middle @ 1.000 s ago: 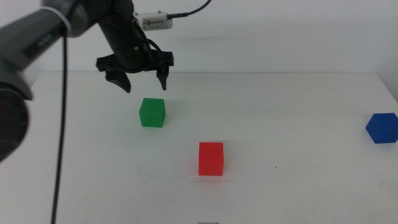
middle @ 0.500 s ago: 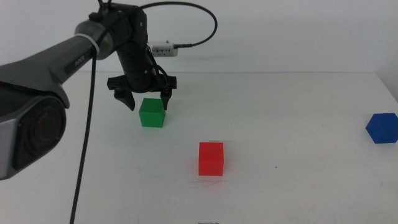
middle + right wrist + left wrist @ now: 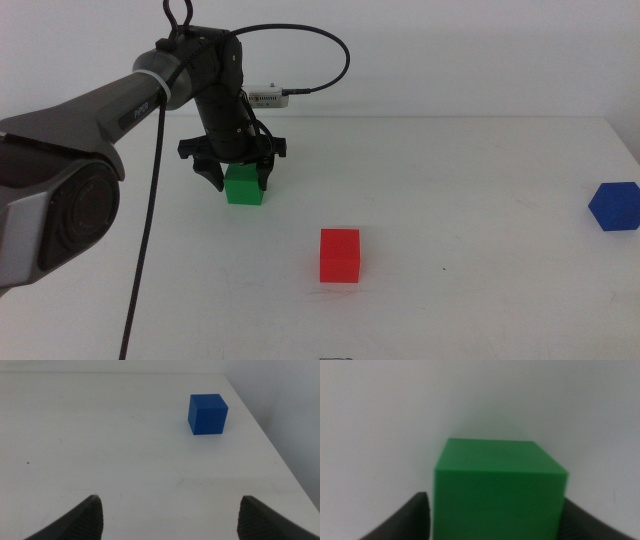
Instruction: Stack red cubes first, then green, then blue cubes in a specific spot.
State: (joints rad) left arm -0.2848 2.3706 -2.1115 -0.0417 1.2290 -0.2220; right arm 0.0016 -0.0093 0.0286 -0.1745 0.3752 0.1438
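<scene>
The green cube [image 3: 245, 187] sits on the white table at the back left. My left gripper [image 3: 238, 176] is open and lowered over it, one jaw on each side. In the left wrist view the green cube [image 3: 500, 490] fills the space between the jaws of the left gripper [image 3: 497, 512]. The red cube [image 3: 339, 255] stands alone near the table's middle front. The blue cube [image 3: 613, 206] sits at the far right edge. The right wrist view shows the blue cube [image 3: 207, 413] well ahead of my open, empty right gripper [image 3: 172, 510], which is out of the middle view.
The white table [image 3: 450, 180] ends at a pale wall behind. The blue cube lies close to the table's right edge [image 3: 270, 445]. A black cable [image 3: 140, 250] hangs from the left arm down the left side.
My left gripper has come down and slightly forward from above the green cube, so its open jaws now straddle the cube. The cubes have not moved.
</scene>
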